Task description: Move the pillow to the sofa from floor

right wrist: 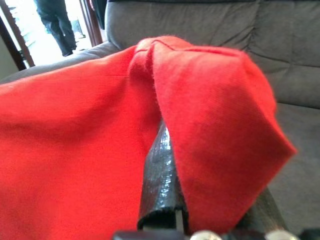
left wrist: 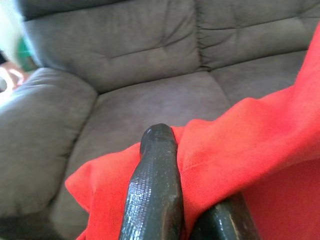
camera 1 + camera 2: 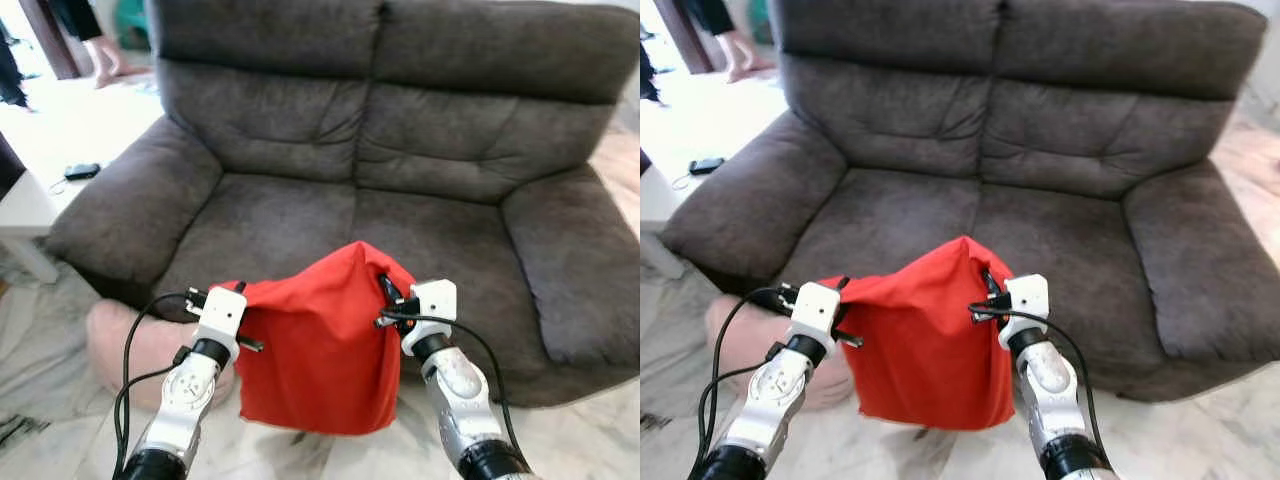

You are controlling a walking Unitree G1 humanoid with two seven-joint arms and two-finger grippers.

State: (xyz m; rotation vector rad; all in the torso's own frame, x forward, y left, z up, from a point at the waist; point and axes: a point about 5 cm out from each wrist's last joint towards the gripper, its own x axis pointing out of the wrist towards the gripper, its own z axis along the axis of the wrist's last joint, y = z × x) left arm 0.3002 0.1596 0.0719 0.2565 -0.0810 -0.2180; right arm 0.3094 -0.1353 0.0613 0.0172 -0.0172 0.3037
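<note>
One red pillow, one pink pillow, one sofa, one table.

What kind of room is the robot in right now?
Most likely a home living room: a brown two-seat sofa, a low white table beside it on a marble-look floor, and a pink cushion lying there.

A big brown couch stands on a pale shiny stone floor, with a low white table by its left arm and bright light on the floor far behind, where a person's legs stand.
</note>
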